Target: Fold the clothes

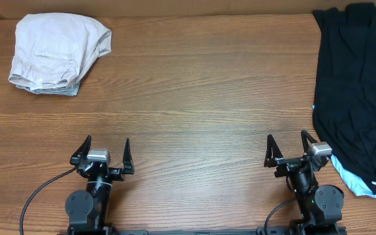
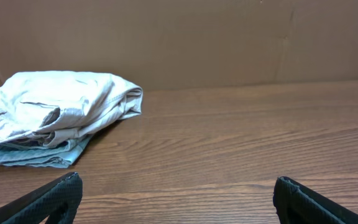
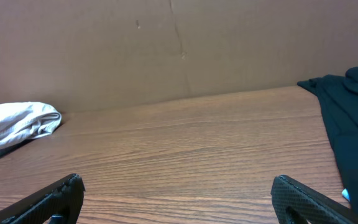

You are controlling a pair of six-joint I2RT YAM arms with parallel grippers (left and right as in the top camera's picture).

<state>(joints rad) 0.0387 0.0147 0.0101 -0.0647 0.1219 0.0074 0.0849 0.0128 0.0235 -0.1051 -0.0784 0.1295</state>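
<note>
Black clothes [image 1: 354, 85] lie heaped along the overhead frame's right edge, long axis top to bottom, nearest the right gripper [image 1: 286, 142]. It and the left gripper [image 1: 108, 143] both gape wide, empty.

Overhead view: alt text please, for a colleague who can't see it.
A folded pale beige fabric garment lies at the far left corner of the wooden table; a loose heap of black fabric clothes, light-blue cloth showing under its near end, lies along the right edge. The left end effector and right end effector sit open and empty at the near edge.
</note>
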